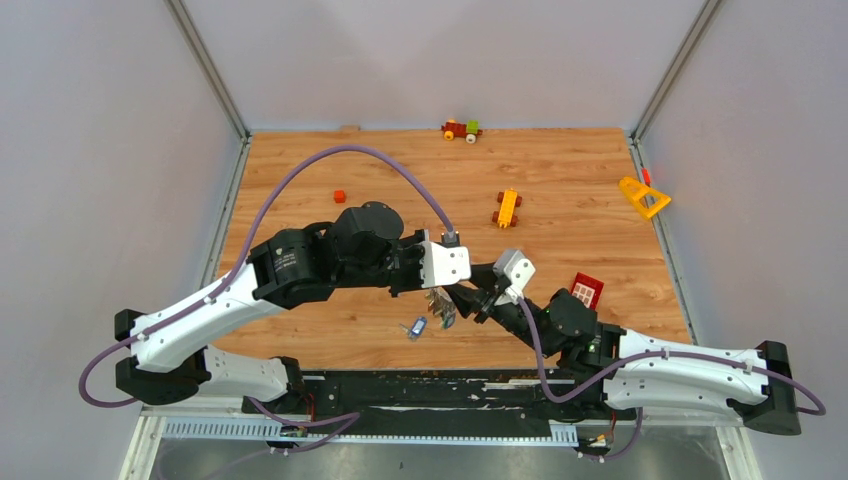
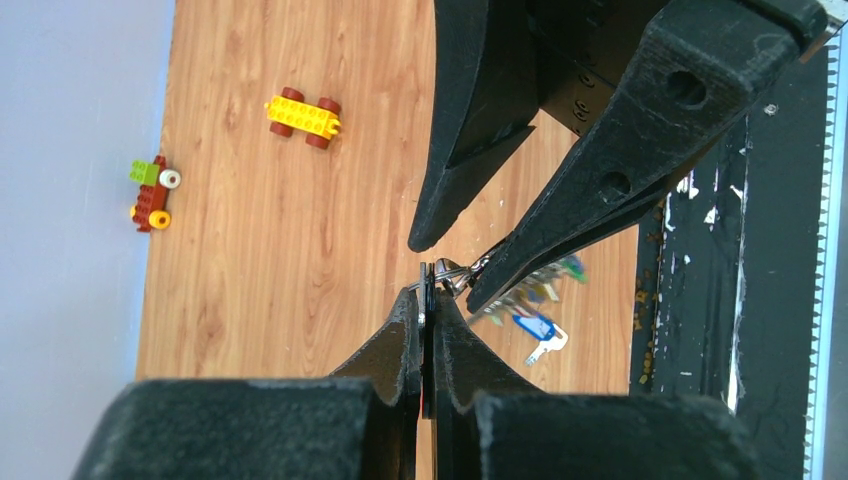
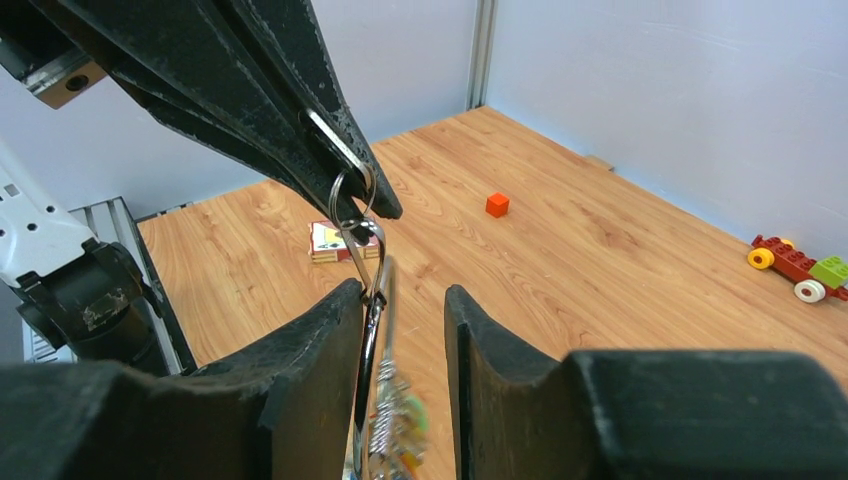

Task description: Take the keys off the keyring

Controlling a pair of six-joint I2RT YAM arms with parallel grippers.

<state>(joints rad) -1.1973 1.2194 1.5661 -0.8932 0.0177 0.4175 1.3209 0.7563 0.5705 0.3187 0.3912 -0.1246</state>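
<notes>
My left gripper [image 2: 425,290] is shut on a thin flat key that hangs from a small silver ring [image 3: 350,185]. That ring links to the keyring [image 3: 372,290], a silver wire loop standing between the open fingers of my right gripper [image 3: 405,305] and resting against its left finger [image 3: 320,350]. The bunch of keys [image 2: 535,288] with coloured tags hangs blurred below the loop, above the table. In the top view both grippers, left [image 1: 437,293] and right [image 1: 476,303], meet over the near middle. A blue-tagged key [image 1: 417,327] lies loose on the wood under them.
Toy bricks lie about: a yellow car [image 1: 508,207], a red and green piece [image 1: 461,130] at the back, a small red brick [image 1: 339,196], an orange triangle [image 1: 643,197] at the right, a red tile [image 1: 587,290]. A black strip [image 1: 430,385] runs along the near edge.
</notes>
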